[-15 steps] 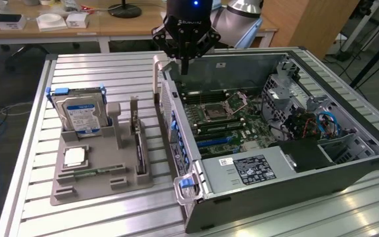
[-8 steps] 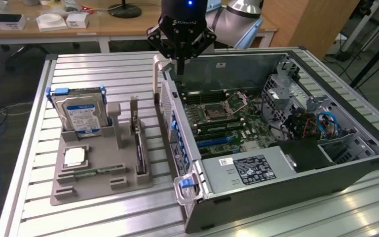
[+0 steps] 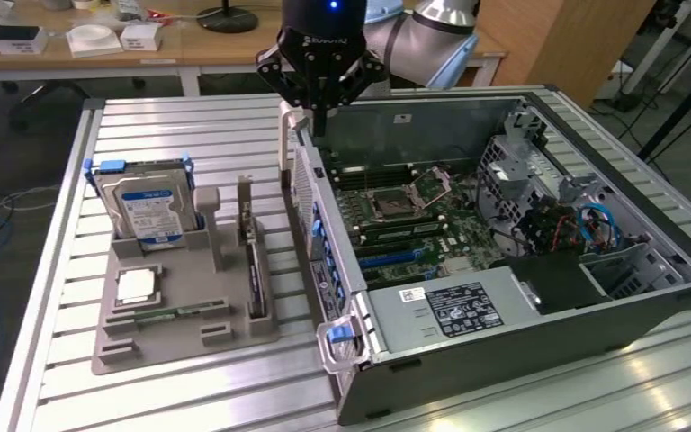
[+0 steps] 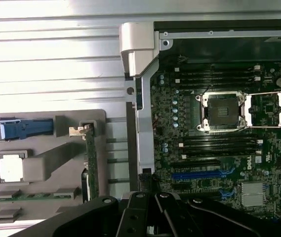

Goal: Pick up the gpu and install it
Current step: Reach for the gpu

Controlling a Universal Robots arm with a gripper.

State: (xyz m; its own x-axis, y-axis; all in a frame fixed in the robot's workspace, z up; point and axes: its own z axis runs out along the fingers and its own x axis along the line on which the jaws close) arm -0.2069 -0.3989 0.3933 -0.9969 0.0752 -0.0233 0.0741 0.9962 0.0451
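The gripper (image 3: 317, 106) is matte black, built of angular jointed links that narrow into two slim fingers, with small white lettering (image 3: 327, 41) across its body (it looks upright in the exterior view). Above it sits a round black wrist (image 3: 319, 16) with a small blue light (image 3: 332, 4). The arm (image 3: 412, 40) is a smooth silver tube with a rounded light blue joint cap (image 3: 448, 11). In the wrist view the black links (image 4: 145, 215) show round pivot pins (image 4: 107, 201).

table (image 3: 177, 135): ribbed metal — glossy | tray (image 3: 172, 346): plastic — matt | case (image 3: 430, 126): bare metal
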